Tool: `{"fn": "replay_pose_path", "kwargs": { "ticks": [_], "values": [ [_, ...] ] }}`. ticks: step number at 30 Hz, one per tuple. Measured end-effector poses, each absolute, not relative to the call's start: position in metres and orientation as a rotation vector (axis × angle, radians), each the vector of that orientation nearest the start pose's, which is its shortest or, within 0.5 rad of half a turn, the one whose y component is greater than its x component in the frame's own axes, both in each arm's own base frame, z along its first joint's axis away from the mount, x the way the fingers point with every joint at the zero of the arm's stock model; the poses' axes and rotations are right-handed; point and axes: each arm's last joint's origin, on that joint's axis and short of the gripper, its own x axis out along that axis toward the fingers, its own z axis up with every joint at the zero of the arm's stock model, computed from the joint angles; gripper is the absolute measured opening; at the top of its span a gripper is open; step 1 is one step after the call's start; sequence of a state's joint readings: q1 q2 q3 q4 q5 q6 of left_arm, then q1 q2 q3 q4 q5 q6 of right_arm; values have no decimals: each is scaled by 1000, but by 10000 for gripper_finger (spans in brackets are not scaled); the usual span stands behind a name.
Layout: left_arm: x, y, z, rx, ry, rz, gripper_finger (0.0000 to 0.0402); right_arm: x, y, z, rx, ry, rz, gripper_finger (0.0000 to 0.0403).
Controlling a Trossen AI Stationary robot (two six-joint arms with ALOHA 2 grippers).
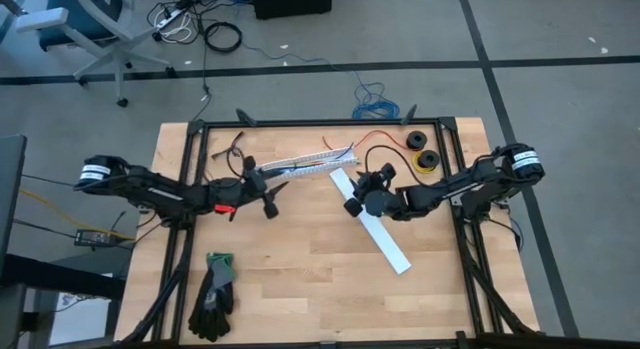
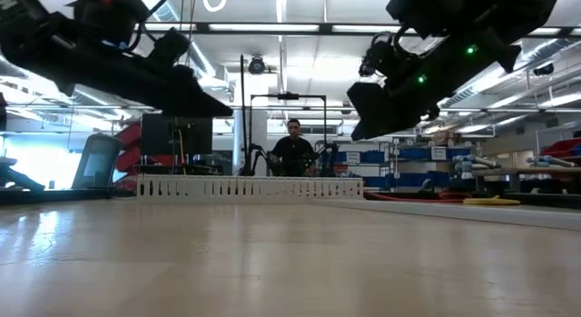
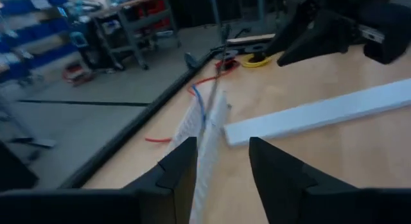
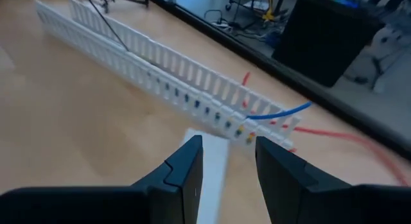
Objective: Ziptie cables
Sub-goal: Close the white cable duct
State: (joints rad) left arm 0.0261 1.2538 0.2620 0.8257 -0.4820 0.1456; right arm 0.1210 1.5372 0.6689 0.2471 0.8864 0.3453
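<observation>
Behind table — person [image 2: 292, 140], low view only

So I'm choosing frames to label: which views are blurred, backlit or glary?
High view: evenly lit and sharp, white channel and cover strip clear. Low view: ceiling lights leave both arms as dark silhouettes, with sheen on the table. Left wrist view: soft throughout, background smeared. Right wrist view: channel fairly crisp, near fingers out of focus.
</observation>
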Motion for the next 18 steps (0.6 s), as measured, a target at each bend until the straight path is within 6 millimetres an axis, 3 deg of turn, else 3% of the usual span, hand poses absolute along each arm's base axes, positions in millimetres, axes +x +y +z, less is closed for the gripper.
{"fn": "replay_pose_path", "kwargs": {
  "ticks": [5, 8, 13, 18],
  "values": [
    [227, 24, 171, 315, 282, 551, 165, 287, 3, 170, -53, 444, -833, 128],
    [232, 38, 174, 367, 406, 597, 163, 287, 1, 170, -73, 453, -836, 128],
    [236, 63, 183, 348, 592, 644, 161, 287, 1, 170, -111, 473, -826, 128],
    [232, 80, 188, 281, 619, 550, 161, 289, -4, 169, 18, 465, -757, 131]
  ]
}}
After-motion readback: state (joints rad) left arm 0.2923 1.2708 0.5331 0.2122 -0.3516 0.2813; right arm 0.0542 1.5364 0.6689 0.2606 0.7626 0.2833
